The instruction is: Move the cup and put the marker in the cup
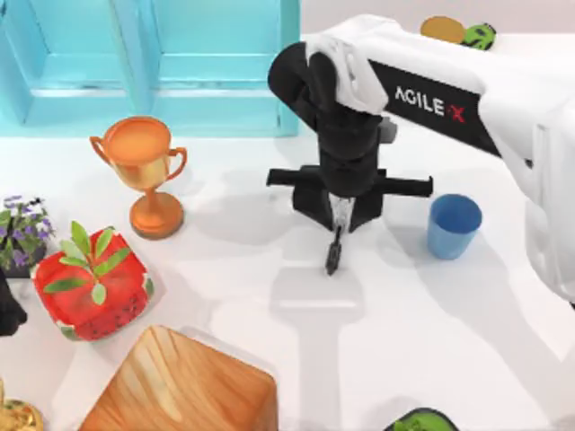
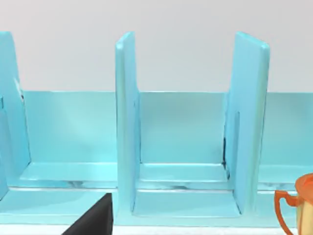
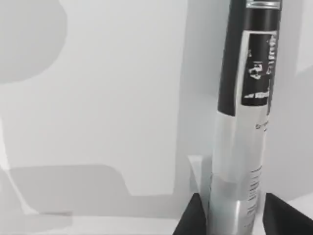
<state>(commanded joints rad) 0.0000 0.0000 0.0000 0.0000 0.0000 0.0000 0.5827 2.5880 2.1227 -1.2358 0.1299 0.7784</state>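
Marker (image 1: 334, 251) hangs clenched in our right gripper's (image 1: 337, 224) fingers (image 3: 193, 218) above the worktop (image 1: 269, 323), so next we carry it right over the cup (image 1: 453, 225).

The right gripper (image 1: 338, 215) covers the upper part of the marker (image 1: 333, 253) in the top view; the right wrist view crops the marker at both ends. The left arm (image 1: 9, 310) is a dark shape cut by the left edge. The trophy (image 2: 302, 205) is cut by the left wrist view's corner. 2 small objects (image 1: 458, 32) at the far edge are partly hidden behind the right arm (image 1: 467, 90).
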